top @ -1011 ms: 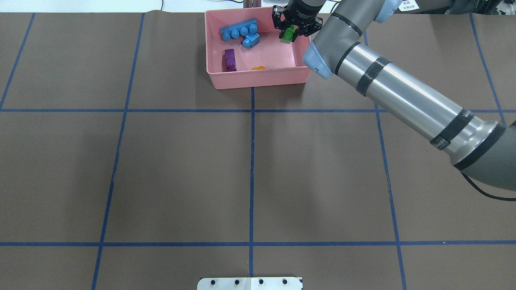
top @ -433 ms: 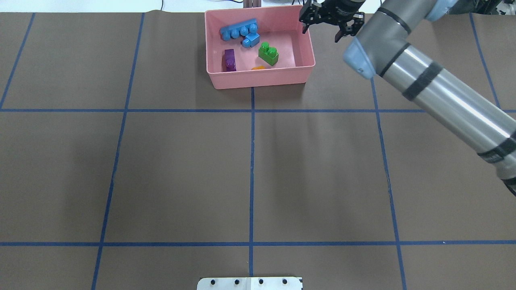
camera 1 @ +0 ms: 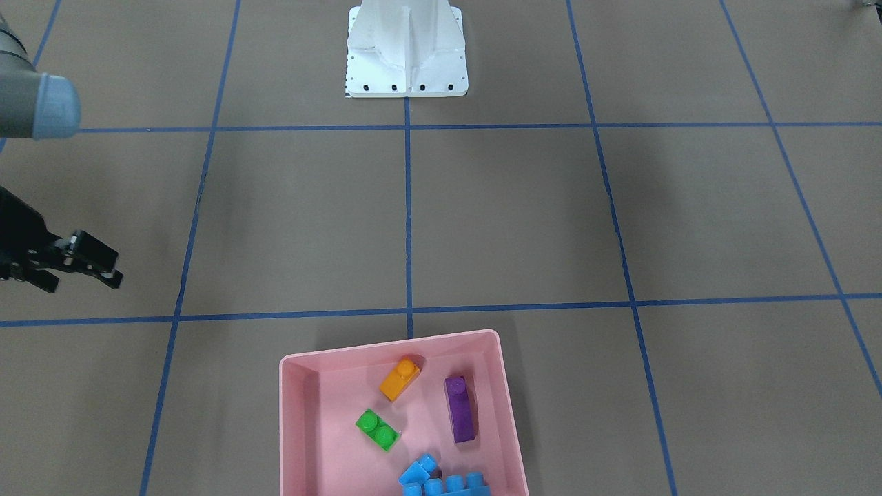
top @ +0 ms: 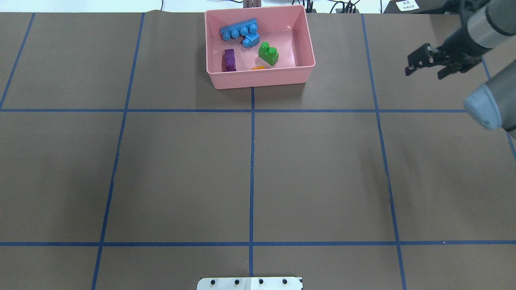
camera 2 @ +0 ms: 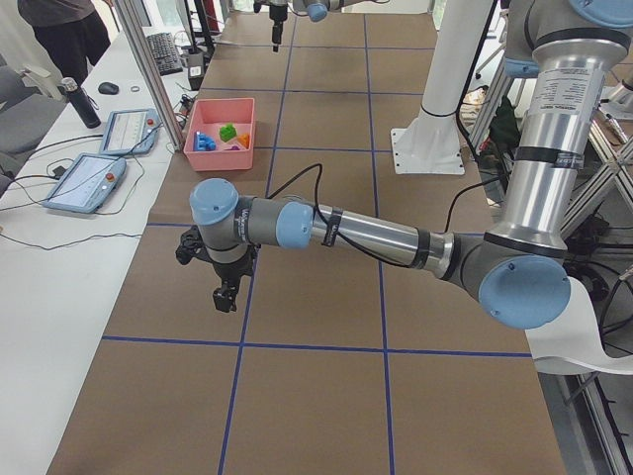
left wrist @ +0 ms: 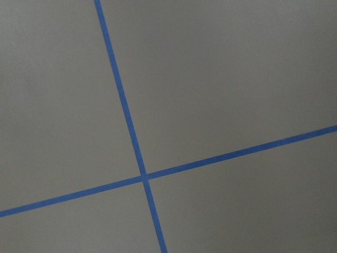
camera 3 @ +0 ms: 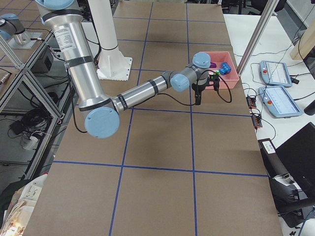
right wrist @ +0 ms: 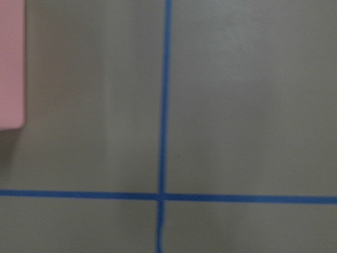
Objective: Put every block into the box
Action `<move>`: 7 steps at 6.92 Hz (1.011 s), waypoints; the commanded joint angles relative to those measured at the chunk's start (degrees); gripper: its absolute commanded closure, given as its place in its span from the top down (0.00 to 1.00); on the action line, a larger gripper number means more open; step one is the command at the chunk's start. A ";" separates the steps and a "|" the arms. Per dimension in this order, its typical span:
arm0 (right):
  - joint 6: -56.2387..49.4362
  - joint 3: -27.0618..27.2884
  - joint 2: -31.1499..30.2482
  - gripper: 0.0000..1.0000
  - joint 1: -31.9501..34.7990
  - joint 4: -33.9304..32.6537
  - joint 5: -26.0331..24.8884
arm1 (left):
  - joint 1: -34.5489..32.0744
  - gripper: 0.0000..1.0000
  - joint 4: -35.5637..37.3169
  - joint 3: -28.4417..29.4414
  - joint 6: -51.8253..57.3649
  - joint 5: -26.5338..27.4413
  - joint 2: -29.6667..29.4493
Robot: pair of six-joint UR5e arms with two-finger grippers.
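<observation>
The white base plate (top: 250,283) sits at the near edge of the brown counter (top: 181,169), which is ruled into squares by blue tape lines (top: 251,161). The left hand (camera 2: 225,300) hangs over the counter's left end, pointing down near a tape crossing. It shows only in the side view, and it is released.

Farther out on the right, the right hand (top: 424,73) hovers above bare counter, its fingers spread and holding nothing, well apart from the box.

The pink box (top: 262,79) stands at the far middle of the counter with all five blocks inside. The orange block (top: 258,68) lies against the near wall, and the purple block (top: 229,60) sits to its left. The green block (top: 268,53) rests studs-up right of the middle. Beyond them the small blue block (top: 251,40) touches the long blue block (top: 238,31), which lies by the far wall.
</observation>
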 commanded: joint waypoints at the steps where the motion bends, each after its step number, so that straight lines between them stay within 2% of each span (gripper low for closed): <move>1: -16.17 5.00 -16.28 1.00 10.13 -0.10 4.78 | -0.86 1.00 0.30 -2.32 1.85 -2.77 5.11; 2: -25.65 5.01 -21.56 1.00 15.23 -0.10 5.59 | -0.95 1.00 0.48 -2.76 1.76 -2.96 6.87; 3: -31.05 4.14 -24.05 1.00 17.89 -0.36 5.60 | -1.82 1.00 0.57 -2.94 1.15 -2.96 8.54; 5: -32.86 3.95 -24.60 1.00 19.06 -2.80 5.51 | -3.15 1.00 0.83 -3.64 0.53 -2.35 9.43; 7: -41.60 3.69 -23.03 1.00 18.46 -11.31 4.99 | -2.98 1.00 1.01 -4.52 0.01 -1.74 9.70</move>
